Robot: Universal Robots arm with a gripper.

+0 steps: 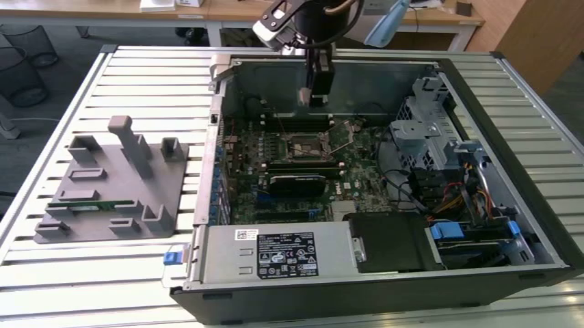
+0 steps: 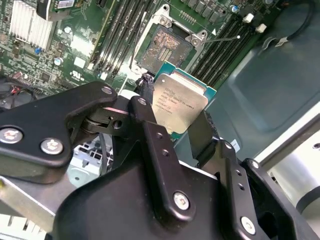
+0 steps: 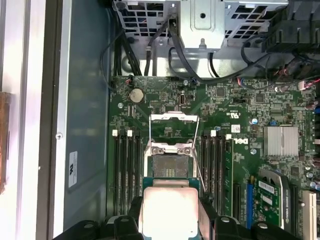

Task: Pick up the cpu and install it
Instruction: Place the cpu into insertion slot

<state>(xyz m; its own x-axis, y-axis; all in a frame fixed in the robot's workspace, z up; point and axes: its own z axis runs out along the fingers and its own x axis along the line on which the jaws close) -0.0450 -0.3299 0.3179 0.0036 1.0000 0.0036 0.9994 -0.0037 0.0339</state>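
The gripper (image 2: pixel 172 117) is clamped on the cpu (image 2: pixel 181 97). There's one black finger (image 2: pixel 150 130) on each of two opposite edges, so the chip hangs between them with its silver lid facing the camera in both wrist views. It's up in the air, not seated in anything yet.

The bit that matters is where the socket (image 3: pixel 170 167) sits relative to the chip. In the first wrist view it shows just past the cpu's free edge, the one away from the gripper body, and the chip covers a sliver of the socket frame. The load plate (image 3: pixel 175 118) stands open beyond that, so the contact field is bare. The cpu's sides look about parallel to the socket's sides there, with no obvious twist. The chip is near enough square that it has no real long axis to speak of.

In the exterior view the gripper (image 1: pixel 315 87) hangs inside the open case (image 1: pixel 365 294), well above the board (image 1: pixel 365 178) and toward the far wall. The socket (image 1: pixel 306 147) lies lower in that picture, almost in line with the gripper rather than off to either side. Best guess is that the gap is mostly height plus a small offset toward the near side, but the two are hard to separate from here.

Memory slots (image 3: pixel 127 170) flank the socket on both sides. The grey tray (image 1: pixel 55 198) sits on the table (image 1: pixel 146 75) at the exterior view's left, well apart from all this.
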